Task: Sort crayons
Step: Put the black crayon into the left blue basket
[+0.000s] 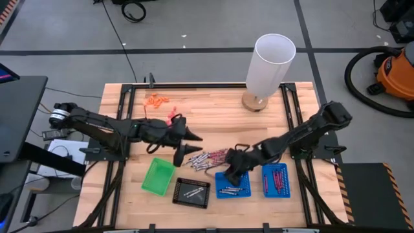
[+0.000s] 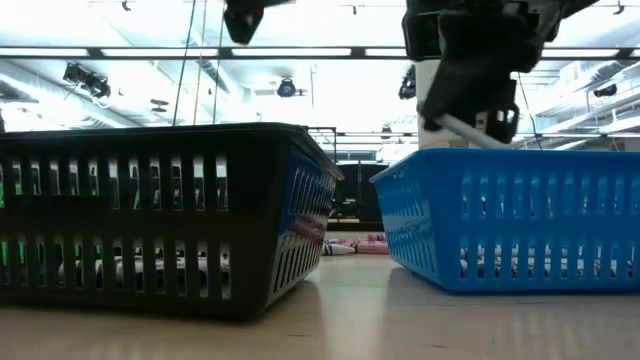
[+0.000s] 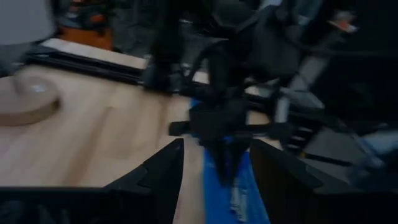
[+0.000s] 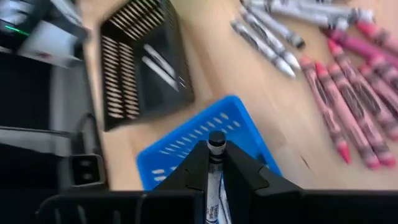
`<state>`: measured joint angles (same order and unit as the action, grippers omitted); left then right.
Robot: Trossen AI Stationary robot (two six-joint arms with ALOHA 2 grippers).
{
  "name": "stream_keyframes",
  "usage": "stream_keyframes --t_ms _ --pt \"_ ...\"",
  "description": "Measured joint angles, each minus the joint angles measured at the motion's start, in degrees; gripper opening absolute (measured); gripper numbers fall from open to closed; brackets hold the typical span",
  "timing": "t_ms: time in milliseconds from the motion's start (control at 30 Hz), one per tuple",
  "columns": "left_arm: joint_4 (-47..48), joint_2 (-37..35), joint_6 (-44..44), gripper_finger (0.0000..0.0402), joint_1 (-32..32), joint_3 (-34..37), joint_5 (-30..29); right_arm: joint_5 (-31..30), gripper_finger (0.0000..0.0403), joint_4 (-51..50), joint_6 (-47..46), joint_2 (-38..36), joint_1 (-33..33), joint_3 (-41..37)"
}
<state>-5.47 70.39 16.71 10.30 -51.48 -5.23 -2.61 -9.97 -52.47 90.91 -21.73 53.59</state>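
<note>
The right gripper [image 4: 215, 163] hangs over the near blue tray [image 1: 231, 185], its jaws pinching 1 grey-white crayon [image 4: 215, 149]; the loose crayons [image 1: 210, 158] lie on the worktop [image 1: 213, 110] at 11 o'clock from that tray. This looks like the drop step, so the next move calls for lowering and releasing inside the tray. The left gripper [image 1: 185, 144] moves near the pile, jaws spread.
</note>
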Motion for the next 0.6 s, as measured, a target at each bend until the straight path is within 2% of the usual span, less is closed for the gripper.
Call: stream_keyframes --t_ms 167,300,467,600 --pt "0.1 -1.61 0.07 0.0194 3.44 1.29 0.93 -4.03 0.0038 -15.53 -0.67 6.25 -2.82 9.29" --pt "0.61 -3.15 1.22 0.0194 5.28 4.2 0.58 -4.9 0.004 -25.95 1.83 10.64 -3.73 15.85" --pt "0.1 -3.87 3.52 0.0194 5.84 7.94 -0.53 -2.04 0.0065 -28.14 4.11 13.04 -3.63 18.71" --pt "0.08 -3.85 8.56 0.0194 5.82 10.59 -0.73 0.93 0.0096 -28.89 2.97 12.48 -2.65 18.72"
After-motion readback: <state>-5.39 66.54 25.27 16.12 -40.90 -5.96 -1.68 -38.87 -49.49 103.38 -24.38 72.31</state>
